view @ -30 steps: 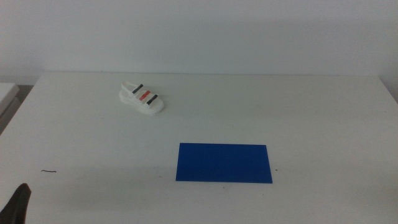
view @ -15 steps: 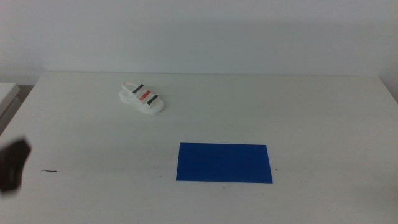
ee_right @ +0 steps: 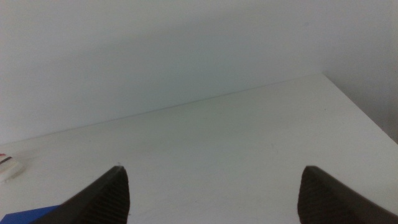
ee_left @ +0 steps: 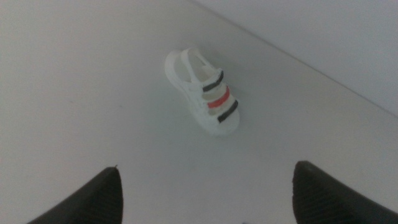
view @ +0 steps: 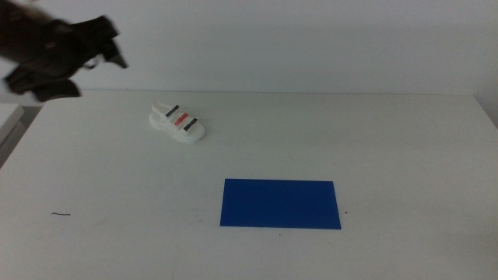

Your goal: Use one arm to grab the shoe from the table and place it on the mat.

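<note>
Nearest me, the mat (view: 280, 204) lies bare on the table (view: 405, 155); nothing placed yet. Further back-left, the shoe (view: 177, 123) sits on the table on its sole, well apart from the mat, untouched. My left gripper (view: 109, 43) hangs above the far-left corner, blurred, probably heading for the shoe; its jaws stand wide apart with nothing between them. My right gripper (ee_right: 211, 186) waits off to the side, jaws spread too, empty. Grab, carry and place all remain.
</note>
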Tool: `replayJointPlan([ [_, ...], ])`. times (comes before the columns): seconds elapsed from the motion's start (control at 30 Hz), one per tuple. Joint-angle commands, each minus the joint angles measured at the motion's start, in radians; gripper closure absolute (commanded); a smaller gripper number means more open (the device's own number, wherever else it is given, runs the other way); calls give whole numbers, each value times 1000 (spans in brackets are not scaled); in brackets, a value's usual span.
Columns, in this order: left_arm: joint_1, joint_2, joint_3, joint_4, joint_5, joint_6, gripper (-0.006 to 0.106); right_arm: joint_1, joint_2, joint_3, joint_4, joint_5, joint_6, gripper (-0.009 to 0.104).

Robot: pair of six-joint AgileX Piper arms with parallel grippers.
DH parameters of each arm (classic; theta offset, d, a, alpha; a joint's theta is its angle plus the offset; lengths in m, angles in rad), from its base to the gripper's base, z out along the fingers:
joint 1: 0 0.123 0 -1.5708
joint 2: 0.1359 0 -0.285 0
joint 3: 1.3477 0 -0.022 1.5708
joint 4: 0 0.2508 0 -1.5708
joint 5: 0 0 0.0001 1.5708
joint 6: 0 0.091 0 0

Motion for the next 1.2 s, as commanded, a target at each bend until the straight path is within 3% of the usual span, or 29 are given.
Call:
replayJointPlan([
  [0.0, -45, 118, -120, 86, 64, -175, 8, 2, -5, 2, -6, -10, -2, 16],
  [0.13, -107, 318, -332, 201, 236, -444, 8, 2, -5, 2, -6, -10, -2, 16],
  [0.27, -145, 478, -535, 264, 356, -553, 8, 2, -5, 2, -6, -10, -2, 16],
  [0.63, -149, 799, -894, 243, 445, -640, 8, 2, -5, 2, -6, -10, -2, 16],
  [1.17, -138, 965, -910, 193, 317, -733, 20, 2, -5, 2, -6, -10, -2, 16],
])
